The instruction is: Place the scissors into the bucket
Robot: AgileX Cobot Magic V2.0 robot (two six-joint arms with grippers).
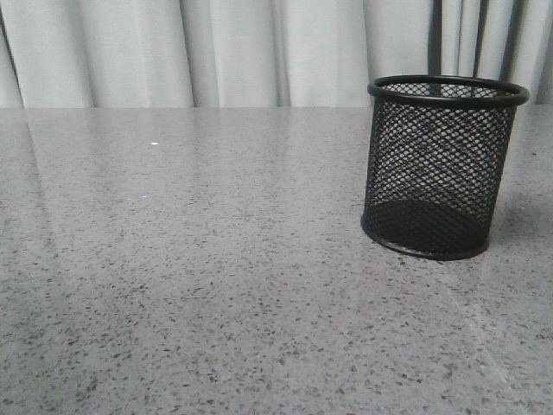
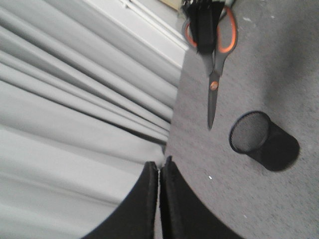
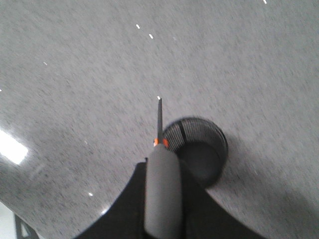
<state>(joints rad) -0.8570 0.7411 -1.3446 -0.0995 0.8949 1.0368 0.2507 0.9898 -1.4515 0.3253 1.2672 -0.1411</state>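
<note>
The right gripper [image 3: 162, 199] has its fingers clenched on the scissors [image 2: 212, 64], gripping them by the grey-and-orange handle loops and holding them well up in the air, blades closed and pointing down toward the speckled grey worktop [image 1: 216, 285]. From where I stand the bucket [image 1: 441, 169] sits upright on the right side of that worktop, open mouth up, nothing visible through its mesh walls. In the left wrist view the blade tip hangs near the bucket's rim but off to one side of the opening, and the right wrist view agrees: the thin edge of the blades sits just beside the mouth, not squarely over it. So I'd say the job in hand is lining up before lowering. To do it well, the arm should shift sideways until the tip sits over the middle of the opening, keep the blades as near vertical as it can, then come down slowly so the point clears the thick rim instead of catching it. That cup looks light and could tip or skid if nudged. I'd let go only once the blades are well inside. The left gripper [image 2: 159, 199] hangs idle off toward the curtain [image 1: 216, 52], fingers pressed together and holding nothing.
</note>
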